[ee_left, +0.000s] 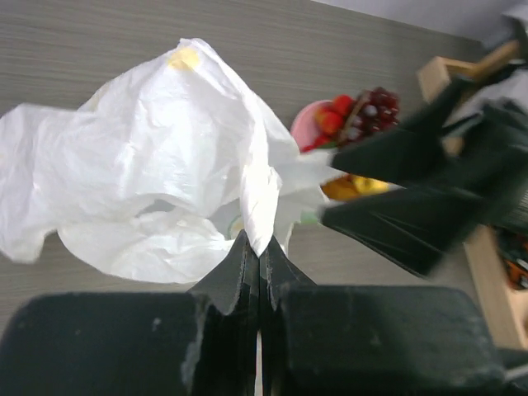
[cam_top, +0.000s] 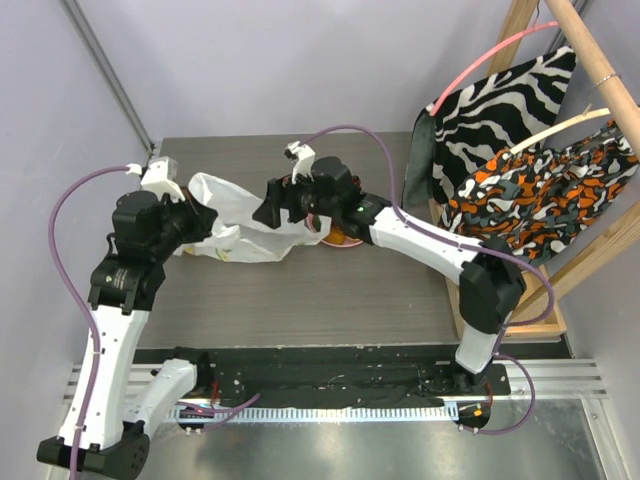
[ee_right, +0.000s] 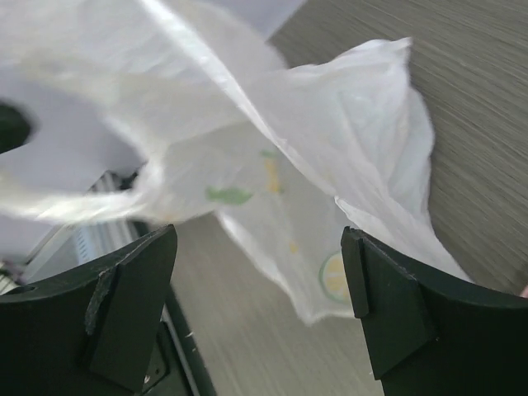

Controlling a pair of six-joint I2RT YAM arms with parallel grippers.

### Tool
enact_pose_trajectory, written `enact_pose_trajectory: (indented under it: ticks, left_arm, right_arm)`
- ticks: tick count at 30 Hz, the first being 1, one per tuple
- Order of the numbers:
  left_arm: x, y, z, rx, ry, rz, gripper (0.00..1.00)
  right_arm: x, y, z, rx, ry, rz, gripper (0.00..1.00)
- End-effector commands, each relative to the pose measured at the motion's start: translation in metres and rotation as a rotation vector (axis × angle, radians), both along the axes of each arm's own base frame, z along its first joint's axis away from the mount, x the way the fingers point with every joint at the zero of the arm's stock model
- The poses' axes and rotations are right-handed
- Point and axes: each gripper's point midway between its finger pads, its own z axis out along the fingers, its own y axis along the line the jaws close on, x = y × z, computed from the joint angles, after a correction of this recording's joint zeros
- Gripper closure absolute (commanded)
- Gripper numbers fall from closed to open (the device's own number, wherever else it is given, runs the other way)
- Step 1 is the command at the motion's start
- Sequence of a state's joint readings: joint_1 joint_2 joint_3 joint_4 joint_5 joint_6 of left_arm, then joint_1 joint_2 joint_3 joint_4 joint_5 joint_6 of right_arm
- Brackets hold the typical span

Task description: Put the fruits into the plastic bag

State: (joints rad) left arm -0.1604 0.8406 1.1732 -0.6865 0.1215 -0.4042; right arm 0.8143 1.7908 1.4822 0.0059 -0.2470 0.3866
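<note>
The white plastic bag [cam_top: 238,228] hangs crumpled over the table between both arms. It fills the left wrist view [ee_left: 157,157] and the right wrist view [ee_right: 330,157]. My left gripper [ee_left: 260,252] is shut on a fold of the bag's edge and holds it up; in the top view it [cam_top: 196,232] is at the bag's left side. My right gripper [ee_right: 260,289] is open with the bag's hanging edge between its fingers, at the bag's right side [cam_top: 278,208]. The fruits [ee_left: 359,115], red ones, dark grapes and a yellow piece, sit on a pink plate [ee_left: 307,124] to the right of the bag.
A zebra-striped cloth [cam_top: 500,110] and an orange-patterned cloth [cam_top: 545,185] hang on a wooden rack [cam_top: 590,60] at the right. The plate [cam_top: 340,240] is mostly hidden under my right arm. The table's grey wood [cam_top: 330,300] runs to the near rail.
</note>
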Motion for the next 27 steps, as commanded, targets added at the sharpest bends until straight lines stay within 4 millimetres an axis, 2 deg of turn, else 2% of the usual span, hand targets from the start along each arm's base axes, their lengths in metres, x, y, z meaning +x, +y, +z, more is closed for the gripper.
enact_pose_trajectory:
  ticks: [1, 4, 7, 8, 10, 12, 13, 14, 15, 18, 22, 24, 27]
  left_arm:
    - [0.01, 0.034, 0.009, 0.105, -0.072, 0.156, 1.0]
    - [0.013, 0.035, 0.006, 0.105, -0.086, 0.164, 1.0]
    - [0.016, 0.036, 0.002, 0.107, -0.114, 0.166, 1.0]
    - [0.016, 0.037, -0.003, 0.112, -0.112, 0.171, 1.0]
    - [0.017, 0.037, -0.007, 0.118, -0.116, 0.171, 1.0]
    - [0.018, 0.038, -0.011, 0.128, -0.119, 0.169, 1.0]
    - [0.018, 0.038, -0.011, 0.133, -0.123, 0.167, 1.0]
    - [0.018, 0.04, -0.016, 0.147, -0.119, 0.168, 1.0]
    - [0.018, 0.042, -0.017, 0.154, -0.121, 0.176, 1.0]
    - [0.018, 0.051, -0.025, 0.173, -0.109, 0.218, 1.0]
    - [0.016, 0.052, -0.03, 0.174, -0.104, 0.221, 1.0]
    - [0.016, 0.05, -0.031, 0.169, -0.099, 0.215, 0.99]
    - [0.016, 0.049, -0.033, 0.168, -0.097, 0.207, 1.0]
  right_arm:
    - [-0.048, -0.003, 0.072, 0.166, -0.102, 0.199, 0.1]
    - [-0.053, -0.014, 0.084, 0.175, -0.126, 0.175, 0.1]
    - [-0.039, -0.03, 0.088, 0.135, -0.14, 0.067, 0.1]
    - [-0.024, -0.041, 0.084, 0.107, -0.132, -0.012, 0.1]
    - [-0.006, -0.056, 0.077, 0.083, -0.093, -0.091, 0.11]
    - [0.025, -0.084, 0.059, 0.033, -0.038, -0.214, 0.12]
    - [0.036, -0.094, 0.059, 0.008, -0.038, -0.266, 0.13]
    - [0.045, -0.105, 0.038, -0.066, -0.003, -0.317, 0.13]
    - [0.061, -0.124, 0.032, -0.124, -0.024, -0.424, 0.13]
    - [0.077, -0.151, 0.017, -0.253, -0.049, -0.55, 0.13]
    - [0.092, -0.175, 0.004, -0.305, -0.045, -0.637, 0.13]
    - [0.1, -0.18, -0.012, -0.333, -0.014, -0.647, 0.13]
    - [0.112, -0.188, -0.023, -0.345, 0.017, -0.66, 0.13]
